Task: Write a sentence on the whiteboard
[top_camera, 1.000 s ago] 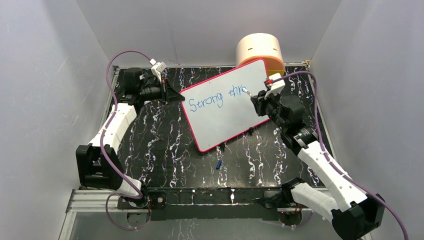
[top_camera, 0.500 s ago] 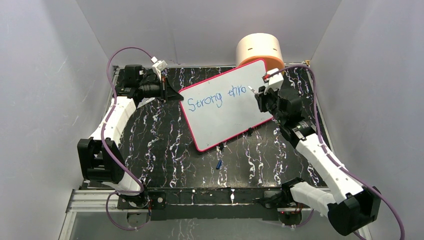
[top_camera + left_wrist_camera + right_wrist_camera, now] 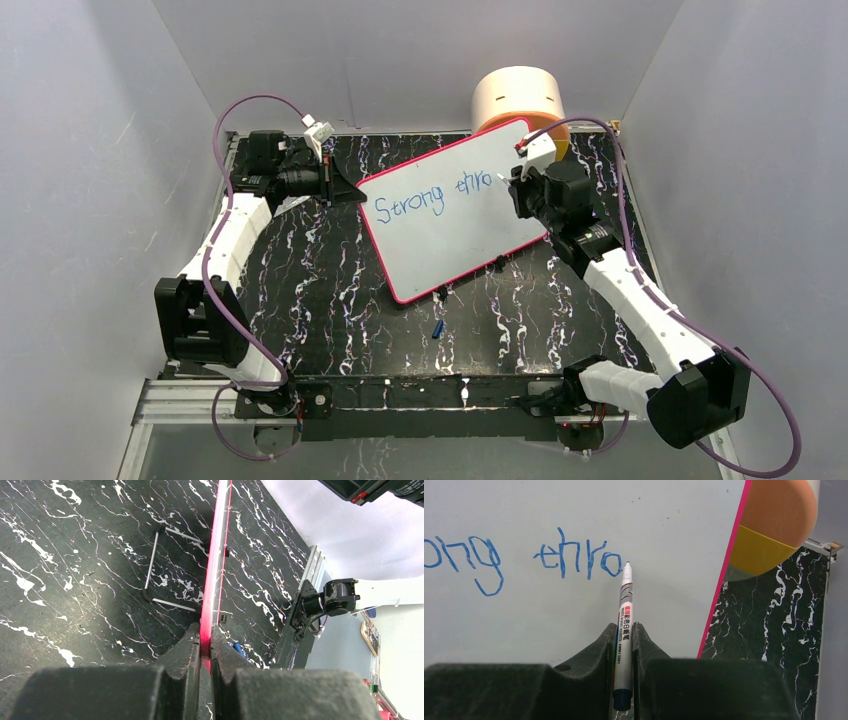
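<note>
Surface: black marble-patterned tabletop with white veins [image 3: 320, 290]
Middle: large flat rectangular whiteboard with a thin pink-red frame [image 3: 450, 240], standing tilted
Near side: small blue cap [image 3: 438, 328], just beside the frame
Far edge: round peach-and-orange tub [image 3: 518, 95]

"What's written on the whiteboard [image 3: 450, 250]?"

"One sentence [image 3: 425, 200] in blue handwriting, at the centre of the top view: 'Strong thro'. The right wrist view catches only 'ong thro', upper left."

"Anything else?"

"The marker [image 3: 625, 625] has a printed label on its barrel, with red and dark characters too small to read."
</note>
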`<action>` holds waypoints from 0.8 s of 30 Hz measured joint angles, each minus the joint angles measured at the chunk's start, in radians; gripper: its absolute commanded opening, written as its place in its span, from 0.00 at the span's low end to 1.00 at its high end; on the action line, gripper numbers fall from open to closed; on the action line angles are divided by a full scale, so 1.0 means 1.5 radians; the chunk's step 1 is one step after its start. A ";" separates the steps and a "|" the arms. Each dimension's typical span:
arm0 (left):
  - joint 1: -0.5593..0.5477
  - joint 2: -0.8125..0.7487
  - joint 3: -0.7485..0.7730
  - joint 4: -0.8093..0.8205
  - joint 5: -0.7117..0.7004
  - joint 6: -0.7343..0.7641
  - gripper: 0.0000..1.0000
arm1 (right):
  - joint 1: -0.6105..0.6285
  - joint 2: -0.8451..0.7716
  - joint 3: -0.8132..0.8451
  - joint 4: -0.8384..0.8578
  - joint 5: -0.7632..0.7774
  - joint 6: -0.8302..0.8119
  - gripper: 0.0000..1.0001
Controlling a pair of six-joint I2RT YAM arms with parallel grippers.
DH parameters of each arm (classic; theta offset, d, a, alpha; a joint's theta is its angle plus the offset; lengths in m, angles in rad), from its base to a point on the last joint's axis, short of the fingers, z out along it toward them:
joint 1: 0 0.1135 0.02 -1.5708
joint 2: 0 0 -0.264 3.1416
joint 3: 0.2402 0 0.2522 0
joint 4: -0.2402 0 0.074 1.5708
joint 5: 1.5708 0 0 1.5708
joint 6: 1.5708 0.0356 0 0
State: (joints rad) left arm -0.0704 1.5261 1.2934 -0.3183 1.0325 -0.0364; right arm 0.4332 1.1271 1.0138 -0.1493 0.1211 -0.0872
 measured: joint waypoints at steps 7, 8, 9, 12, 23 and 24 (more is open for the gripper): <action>0.003 -0.009 -0.015 0.006 0.003 0.002 0.00 | 0.000 0.012 0.000 -0.009 0.008 -0.003 0.00; 0.003 -0.011 -0.018 0.006 0.003 0.003 0.00 | 0.000 0.012 0.000 -0.009 0.009 -0.003 0.00; 0.004 -0.013 -0.019 0.006 0.003 0.003 0.00 | 0.000 0.012 0.000 -0.008 0.010 -0.003 0.00; 0.004 -0.017 -0.025 0.011 0.003 0.003 0.00 | 0.000 0.012 0.000 -0.006 0.014 -0.003 0.00; 0.007 -0.022 -0.035 0.021 0.008 0.002 0.00 | 0.000 0.012 -0.002 0.003 0.023 -0.002 0.00; 0.007 -0.022 -0.037 0.023 0.008 0.002 0.00 | 0.000 0.012 -0.002 0.004 0.023 -0.002 0.00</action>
State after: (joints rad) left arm -0.0597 1.4925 1.2385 -0.2840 1.0447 -0.0338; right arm 0.4332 1.1450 1.0111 -0.1432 0.1558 -0.0895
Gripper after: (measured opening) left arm 0.044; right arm 0.214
